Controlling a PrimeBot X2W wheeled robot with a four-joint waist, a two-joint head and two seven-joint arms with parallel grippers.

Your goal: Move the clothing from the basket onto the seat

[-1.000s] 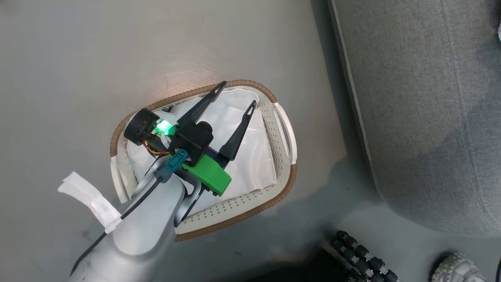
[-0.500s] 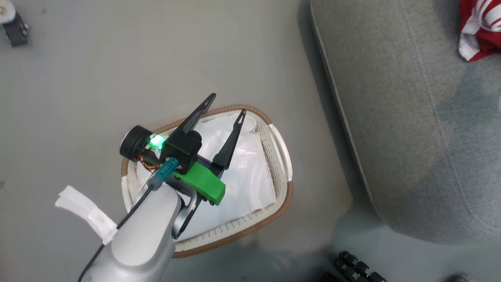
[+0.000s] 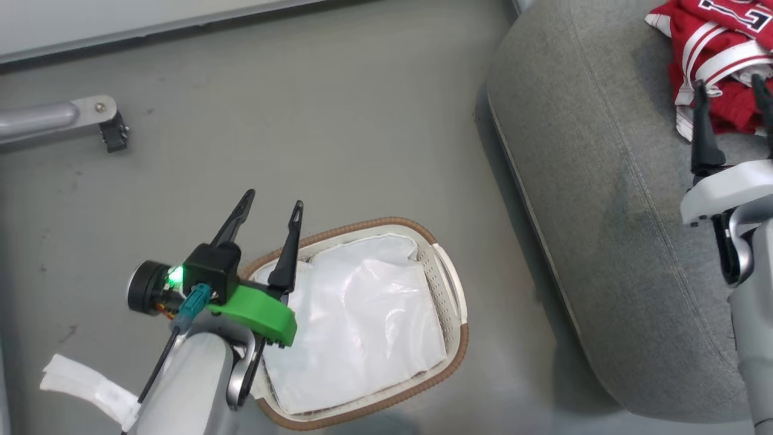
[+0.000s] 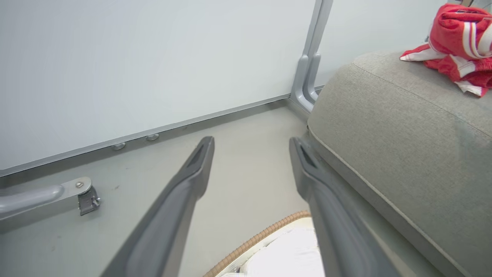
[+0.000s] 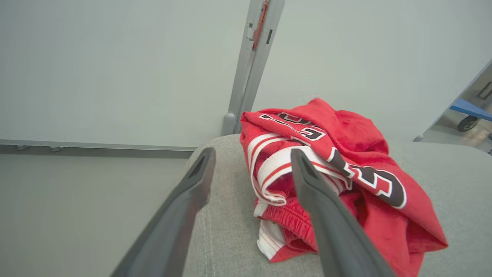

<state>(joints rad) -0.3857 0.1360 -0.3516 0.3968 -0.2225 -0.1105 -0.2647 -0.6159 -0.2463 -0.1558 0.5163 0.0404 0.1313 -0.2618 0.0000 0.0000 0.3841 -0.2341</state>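
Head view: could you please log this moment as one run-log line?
red jerseys: heaped on grey sofa cushion | laundry basket: white liner inside | left gripper: open, by basket | right gripper: open, at jerseys

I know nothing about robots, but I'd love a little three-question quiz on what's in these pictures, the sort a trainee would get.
1. True or false: the red jerseys lie on the grey sofa cushion.
2. What does the laundry basket hold?
A. a red jersey
B. a white liner and no clothing
C. a pair of shoes
3. Fill in: the right arm's jaws, close by the jerseys, stand ____ (open or shut).

Key: 1 true; 2 B; 3 open.
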